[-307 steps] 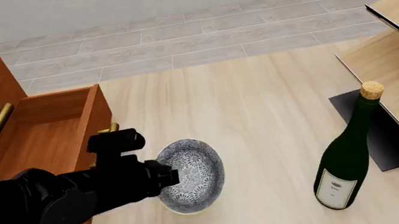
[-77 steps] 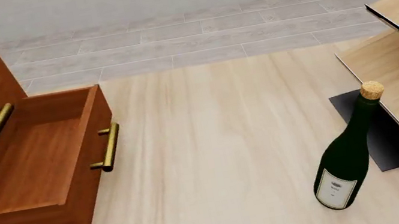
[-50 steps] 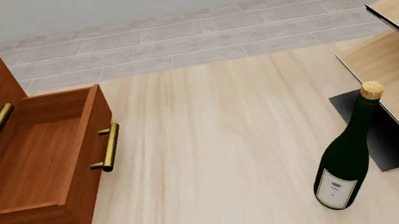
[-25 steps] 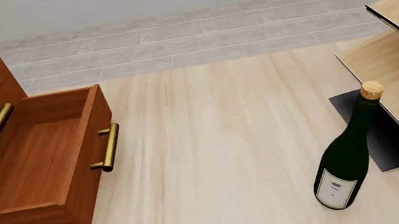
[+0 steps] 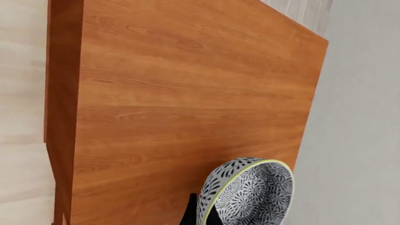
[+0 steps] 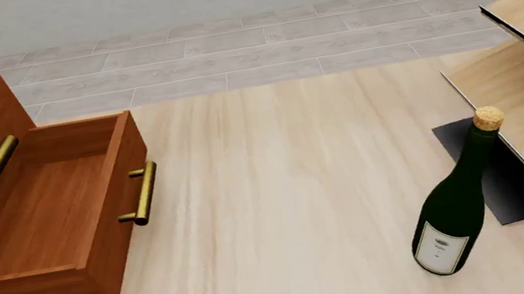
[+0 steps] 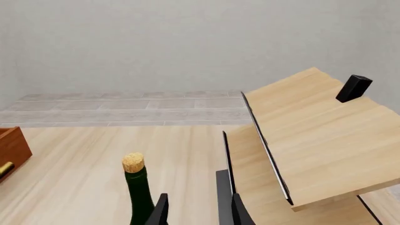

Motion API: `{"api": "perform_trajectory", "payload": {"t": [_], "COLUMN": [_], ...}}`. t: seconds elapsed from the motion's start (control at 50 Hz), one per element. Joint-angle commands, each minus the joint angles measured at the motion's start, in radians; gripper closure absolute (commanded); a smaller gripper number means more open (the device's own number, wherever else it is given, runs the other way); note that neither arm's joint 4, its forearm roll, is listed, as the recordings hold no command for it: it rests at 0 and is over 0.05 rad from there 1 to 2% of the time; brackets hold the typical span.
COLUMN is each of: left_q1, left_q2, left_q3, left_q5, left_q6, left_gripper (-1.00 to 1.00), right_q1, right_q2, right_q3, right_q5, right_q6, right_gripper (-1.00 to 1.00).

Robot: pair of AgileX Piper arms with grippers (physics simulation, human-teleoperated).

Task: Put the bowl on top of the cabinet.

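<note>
Above the flat top of the cabinet, near one corner, the bowl was held tilted on edge, pinched at its rim by the left gripper. For a clean placement, it would best be levelled and lowered well inside the edges before being let go. The right gripper was parked beside the bottle, jaws apart, holding nothing.

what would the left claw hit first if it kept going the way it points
Most likely the cabinet top: the left wrist view looks down on that wood panel, with the bowl held in the left claw ahead of it. Depth is unclear.
</note>
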Motion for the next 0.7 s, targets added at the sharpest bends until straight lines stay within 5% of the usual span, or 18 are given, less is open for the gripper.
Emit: {"api": "perform_trajectory", "payload": {"t": [0.02, 0.18, 0.2, 0.22, 0.7], "left_q1": [0.017, 0.033, 0.034, -0.009, -0.008], "left_q2": [0.008, 0.011, -0.008, -0.001, -0.008], "left_q3": [0.013, -0.041, -0.013, -0.067, -0.116], "left_q5": [0.008, 0.008, 0.008, 0.008, 0.008], "left_q6": [0.014, 0.012, -0.037, -0.041, -0.029], "left_gripper": [1.0, 1.0, 1.0, -1.0, -1.0], "right_q1": [0.001, 0.002, 0.002, 0.001, 0.002], "right_q2": [-0.003, -0.005, -0.005, -0.006, -0.011], "right_q3": [0.0, 0.0, 0.0, 0.0, 0.0], "right_q5": [0.003, 0.005, 0.004, 0.005, 0.007], "right_q6": [0.001, 0.003, 0.004, 0.004, 0.002], "right_gripper": [-1.0, -1.0, -1.0, -1.0, -1.0]}}
